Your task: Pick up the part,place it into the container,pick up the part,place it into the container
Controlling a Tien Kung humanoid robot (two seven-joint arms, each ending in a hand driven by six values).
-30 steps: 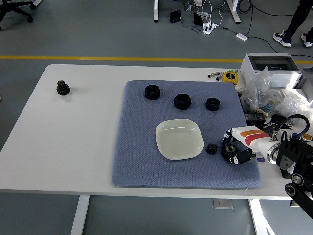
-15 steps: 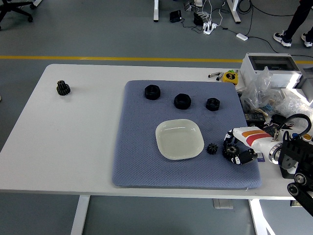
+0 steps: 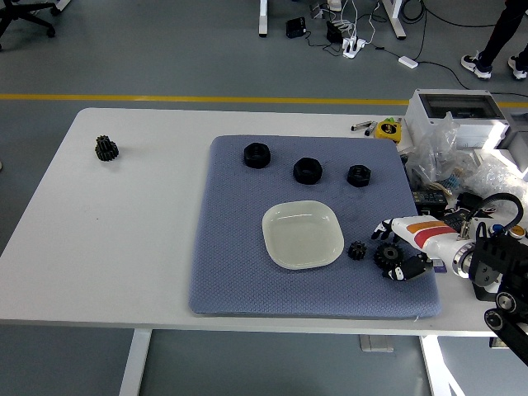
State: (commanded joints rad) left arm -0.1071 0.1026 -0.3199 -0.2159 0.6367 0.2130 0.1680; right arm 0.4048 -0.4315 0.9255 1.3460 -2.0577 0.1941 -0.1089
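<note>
One arm is at work: the right hand (image 3: 394, 261) reaches in from the right over the white table (image 3: 140, 223). No left arm is in view.

Under the hand lies the blue-grey mat (image 3: 239, 247), evidently laid to cushion the parts and stop them rolling. Just left of the hand, past one small part, sits the empty white container (image 3: 302, 234), close enough for a short transfer.

Farther from the hand, toward the mat's far side, three black nuts (image 3: 307, 171) stand in a loose row, apart from one another so each can be gripped singly. A toothed gear (image 3: 106, 148) sits alone on the bare table, well off to the hand's left.

A black gear (image 3: 386, 255) lies on the mat directly between the hand's fingers (image 3: 384, 227), which are spread around it; contact cannot be confirmed. A smaller gear (image 3: 357, 250) rests just beside the fingertips, between hand and container.

Assessment: the hand has opened wider around the gear, and nothing has yet been delivered.
</note>
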